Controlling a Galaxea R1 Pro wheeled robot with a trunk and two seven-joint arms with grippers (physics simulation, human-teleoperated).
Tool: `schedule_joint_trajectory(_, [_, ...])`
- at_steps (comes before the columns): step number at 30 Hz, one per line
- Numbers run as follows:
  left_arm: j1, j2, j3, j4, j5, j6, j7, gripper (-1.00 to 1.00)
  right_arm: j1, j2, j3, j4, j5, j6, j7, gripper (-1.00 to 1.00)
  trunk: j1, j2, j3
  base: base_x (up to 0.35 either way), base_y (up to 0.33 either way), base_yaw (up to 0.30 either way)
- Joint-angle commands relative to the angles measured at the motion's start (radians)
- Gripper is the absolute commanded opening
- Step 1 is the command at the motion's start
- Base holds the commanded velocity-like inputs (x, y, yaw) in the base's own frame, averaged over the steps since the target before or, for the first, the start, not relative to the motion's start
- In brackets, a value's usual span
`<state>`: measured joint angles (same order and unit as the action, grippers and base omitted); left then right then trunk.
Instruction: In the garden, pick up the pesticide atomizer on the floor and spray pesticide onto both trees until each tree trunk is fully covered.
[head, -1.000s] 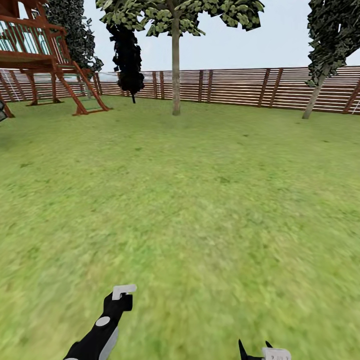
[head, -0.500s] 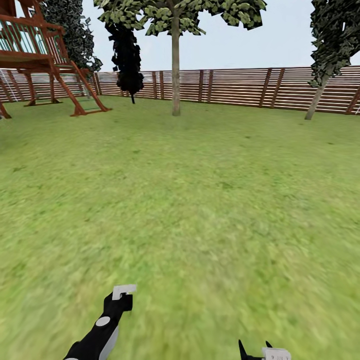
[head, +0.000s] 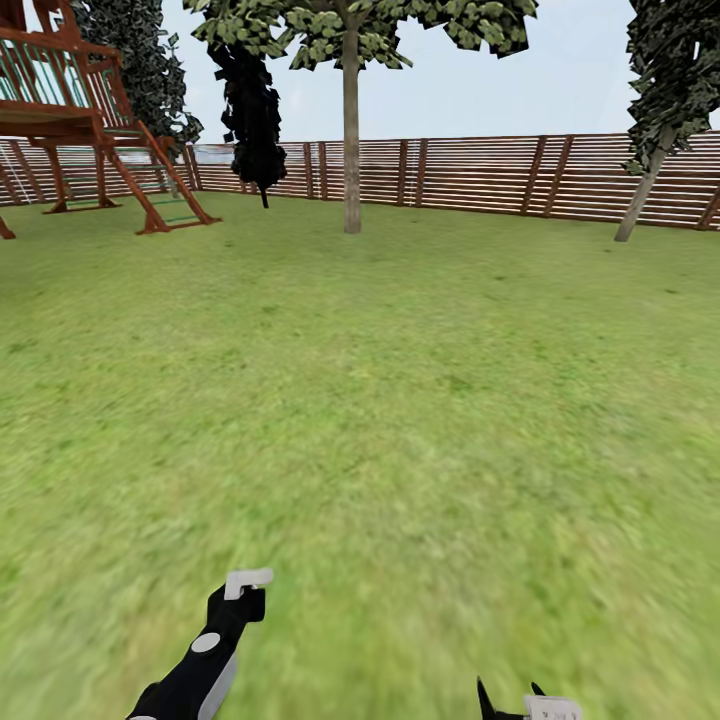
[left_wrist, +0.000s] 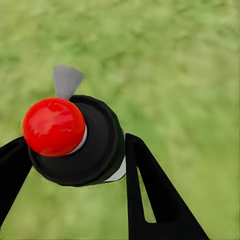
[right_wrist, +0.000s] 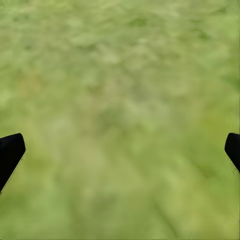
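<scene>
The left gripper (left_wrist: 75, 165) has its black fingers (left_wrist: 150, 195) closed around a small round black-capped pesticide atomizer with a red knob and grey nozzle (left_wrist: 75, 137); in the head view it sits at about 7 o'clock over the blurry green grass lawn (head: 400, 420). The right gripper (right_wrist: 120, 150), near 5 o'clock, holds its fingers spread wide with only grass between them. A pale-trunked tree (head: 351, 130) stands at 12 o'clock before the brown slatted wooden fence (head: 480, 175); a red-brown wooden play tower (head: 80, 110) stands at 10 o'clock.
</scene>
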<state>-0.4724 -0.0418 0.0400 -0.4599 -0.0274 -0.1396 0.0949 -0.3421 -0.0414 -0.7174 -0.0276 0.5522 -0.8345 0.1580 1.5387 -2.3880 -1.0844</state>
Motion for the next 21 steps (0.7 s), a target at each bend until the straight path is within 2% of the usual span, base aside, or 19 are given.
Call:
schedule_joint_trajectory(1, [0.000, 0.000, 0.000, 0.000, 0.000, 0.000, 0.000, -1.00, 0.000, 0.000, 0.000, 0.000, 0.000, 0.000, 0.000, 1.00, 0.000, 0.000, 0.000, 0.340, 0.000, 0.000])
schedule_joint_trajectory(21, [0.000, 0.000, 0.001, 0.001, 0.000, 0.001, 0.002, -1.00, 0.000, 0.000, 0.000, 0.000, 0.000, 0.000, 0.000, 1.00, 0.000, 0.000, 0.000, 0.340, 0.000, 0.000])
